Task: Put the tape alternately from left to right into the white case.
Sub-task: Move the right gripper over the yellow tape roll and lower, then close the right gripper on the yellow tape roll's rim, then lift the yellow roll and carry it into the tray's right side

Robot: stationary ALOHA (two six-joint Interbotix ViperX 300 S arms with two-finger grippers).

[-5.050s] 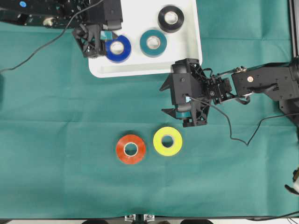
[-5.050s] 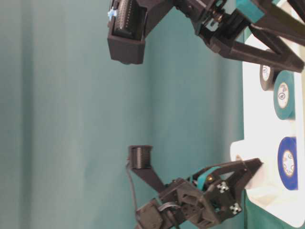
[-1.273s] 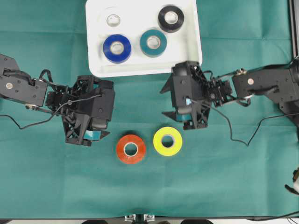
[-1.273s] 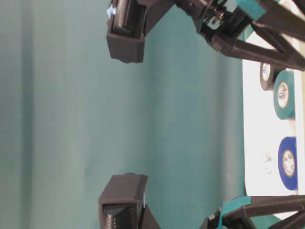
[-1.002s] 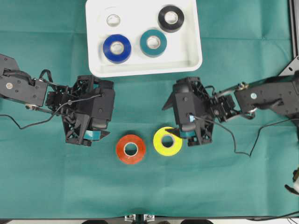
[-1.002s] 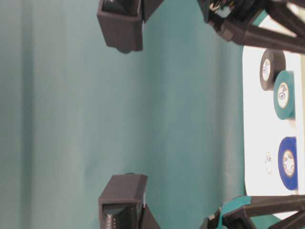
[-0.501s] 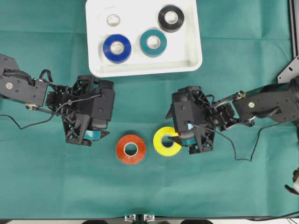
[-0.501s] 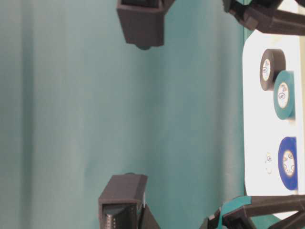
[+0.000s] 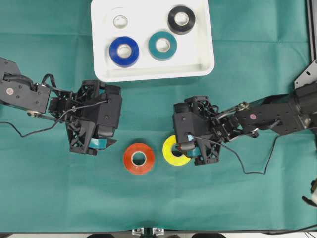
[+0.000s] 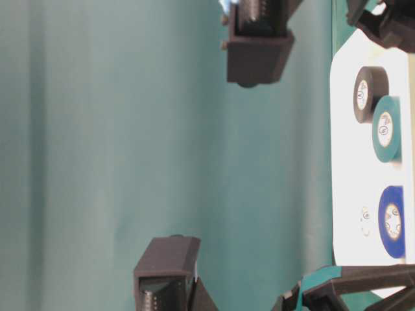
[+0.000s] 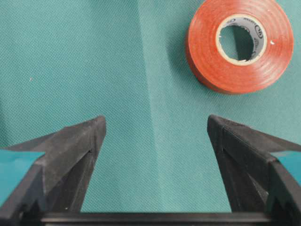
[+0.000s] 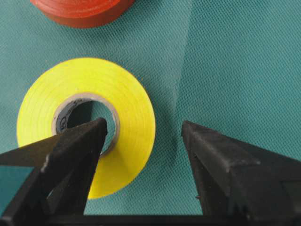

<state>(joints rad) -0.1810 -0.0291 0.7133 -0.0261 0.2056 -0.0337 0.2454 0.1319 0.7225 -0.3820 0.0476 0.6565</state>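
The right gripper (image 12: pixel 143 136) is spread over the yellow roll (image 9: pixel 175 150), one finger in its core. The left gripper (image 11: pixel 155 136) gapes, empty, red roll (image 9: pixel 138 158) at its one o'clock. Four rolls sit in the case (image 9: pixel 203 54).

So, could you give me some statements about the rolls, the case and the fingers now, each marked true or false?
1. Four rolls lie in the case. True: white, blue, teal and black.
2. The red roll is in the case. False: it lies on the cloth.
3. One finger of the right gripper points into the hole of the yellow roll. True.
4. The left gripper is shut on the red roll. False: its fingers are open over bare cloth, with the roll ahead.
5. The yellow roll stands on its edge. False: it lies flat.
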